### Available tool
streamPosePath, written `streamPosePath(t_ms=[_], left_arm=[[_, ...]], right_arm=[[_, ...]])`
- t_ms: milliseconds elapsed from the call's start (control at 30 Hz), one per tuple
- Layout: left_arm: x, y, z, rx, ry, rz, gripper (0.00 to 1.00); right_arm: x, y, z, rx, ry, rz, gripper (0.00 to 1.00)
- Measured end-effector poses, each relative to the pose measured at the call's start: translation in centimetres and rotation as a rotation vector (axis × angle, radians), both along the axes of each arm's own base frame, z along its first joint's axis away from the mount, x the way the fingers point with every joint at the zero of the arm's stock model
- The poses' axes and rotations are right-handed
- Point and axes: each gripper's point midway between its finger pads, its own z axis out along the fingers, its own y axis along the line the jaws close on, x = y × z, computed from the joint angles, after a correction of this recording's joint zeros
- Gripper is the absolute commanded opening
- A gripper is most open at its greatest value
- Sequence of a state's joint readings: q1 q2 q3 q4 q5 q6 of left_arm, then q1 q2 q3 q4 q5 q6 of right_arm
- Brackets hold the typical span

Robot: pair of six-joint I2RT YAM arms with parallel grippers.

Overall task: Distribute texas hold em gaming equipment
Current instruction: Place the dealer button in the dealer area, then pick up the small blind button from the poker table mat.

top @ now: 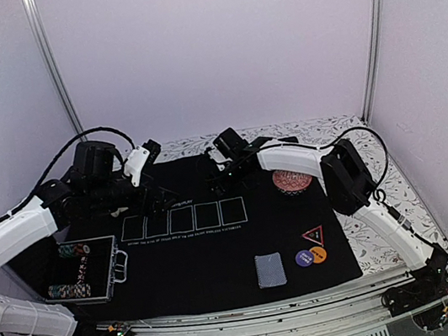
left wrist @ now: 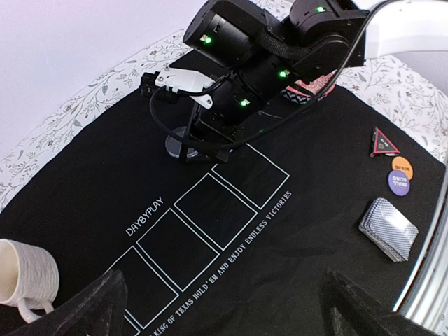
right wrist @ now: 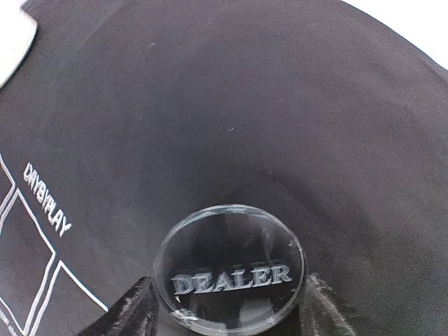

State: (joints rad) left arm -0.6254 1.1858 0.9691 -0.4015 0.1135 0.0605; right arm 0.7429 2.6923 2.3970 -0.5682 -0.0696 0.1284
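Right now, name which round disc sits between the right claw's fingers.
The clear disc marked DEALER, on the far side of the mat. The purple disc and orange disc lie apart, beside the triangle marker.

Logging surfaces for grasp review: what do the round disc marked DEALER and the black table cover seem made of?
The round disc marked DEALER looks like clear glossy acrylic, possibly glass: see-through, bright rim highlights, frosted lettering. The black table cover looks like matte cloth or felt: no glare, faint lint specks, white printed boxes.
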Motion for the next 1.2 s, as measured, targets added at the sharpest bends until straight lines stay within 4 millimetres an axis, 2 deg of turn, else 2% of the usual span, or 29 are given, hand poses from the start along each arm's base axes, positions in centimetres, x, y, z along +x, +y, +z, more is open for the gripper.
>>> streamPosePath(t_ms=[133, 233, 300, 400, 567, 600, 667, 733, 800, 867, 1033, 1133, 1200], left_arm=[[0.0, 0.0, 0.0, 0.0, 0.0, 0.0, 0.98], [0.0, 0.0, 0.0, 0.001, -0.002, 0.001, 0.98], [0.0, 0.0, 0.1, 0.002, -0.004, 0.001, 0.98], [0.0, 0.1, 0.1, 0.003, -0.005, 0.001, 0.98], [0.1, 0.2, 0.2, 0.006, -0.015, 0.005, 0.98], [0.1, 0.3, 0.4, 0.007, -0.02, 0.006, 0.98], [0.0, 0.4, 0.7, 0.005, -0.031, 0.007, 0.98], [-0.1, 0.5, 0.9, 0.003, -0.041, 0.007, 0.98], [-0.1, 0.6, 1.0, -0.001, -0.049, 0.008, 0.98], [-0.1, 0.6, 1.0, -0.002, -0.051, 0.008, 0.98], [-0.1, 0.5, 1.0, -0.006, -0.055, 0.008, 0.98], [-0.1, 0.5, 1.0, -0.006, -0.054, 0.007, 0.98], [-0.1, 0.5, 1.0, -0.005, -0.053, 0.007, 0.98]], right_arm=[[-0.6, 0.5, 0.1, -0.013, -0.011, 0.024, 0.98], [-1.3, 0.7, 0.9, -0.027, -0.022, 0.051, 0.99], [-1.9, 0.7, 2.5, -0.031, -0.036, 0.07, 0.99], [-2.8, 0.5, 7.1, -0.011, -0.081, 0.089, 0.99], [-5.5, -2.6, 19.3, 0.06, -0.212, 0.058, 0.99], [-6.5, -4.1, 21.9, 0.074, -0.243, 0.035, 0.99], [-8.1, -6.8, 25.0, 0.082, -0.274, -0.014, 0.99], [-9.7, -9.7, 26.1, 0.069, -0.27, -0.077, 0.99], [-11.5, -12.7, 24.9, 0.029, -0.219, -0.147, 0.99], [-13.4, -15.3, 21.5, -0.036, -0.127, -0.213, 1.0], [-19.1, -21.2, 10.8, -0.245, 0.162, -0.355, 0.87], [-22.5, -23.4, 7.2, -0.322, 0.29, -0.406, 0.82], [-24.0, -23.3, 6.5, -0.33, 0.326, -0.419, 0.81]])
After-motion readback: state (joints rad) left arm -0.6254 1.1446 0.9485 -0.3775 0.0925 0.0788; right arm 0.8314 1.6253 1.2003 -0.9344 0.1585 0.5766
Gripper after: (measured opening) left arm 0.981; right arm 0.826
